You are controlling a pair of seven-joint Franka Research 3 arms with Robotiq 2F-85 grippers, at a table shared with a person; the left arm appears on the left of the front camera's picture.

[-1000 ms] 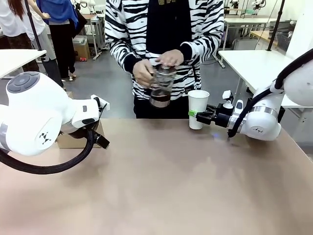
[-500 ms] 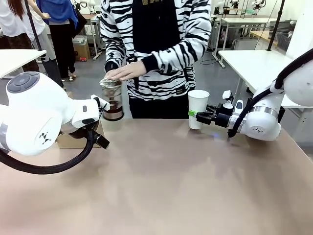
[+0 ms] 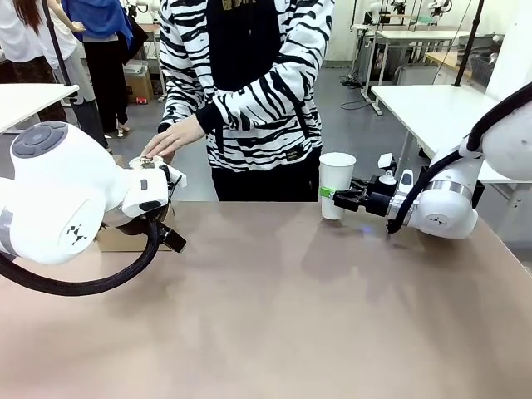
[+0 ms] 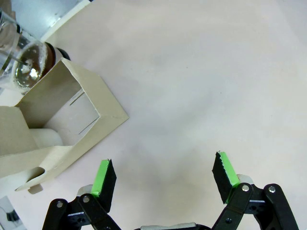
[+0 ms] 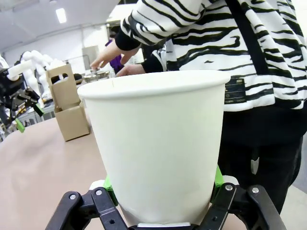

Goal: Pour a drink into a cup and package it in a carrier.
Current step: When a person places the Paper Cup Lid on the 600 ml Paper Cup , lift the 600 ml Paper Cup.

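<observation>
Cup (image 3: 337, 176) upright, mouth up, pinched by right pincer (image 3: 331, 196); left pincer (image 4: 163, 173) spread; jar (image 4: 25, 72) seemingly beside carrier (image 4: 72, 125).

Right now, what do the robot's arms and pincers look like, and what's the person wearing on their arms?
The left arm and right arm are glossy white rounded shells, each trailing a black cable; the left carries a small black logo. The left pincer and right pincer are black linkages with green pads. The person's sleeves are black-and-white zebra stripes.
</observation>
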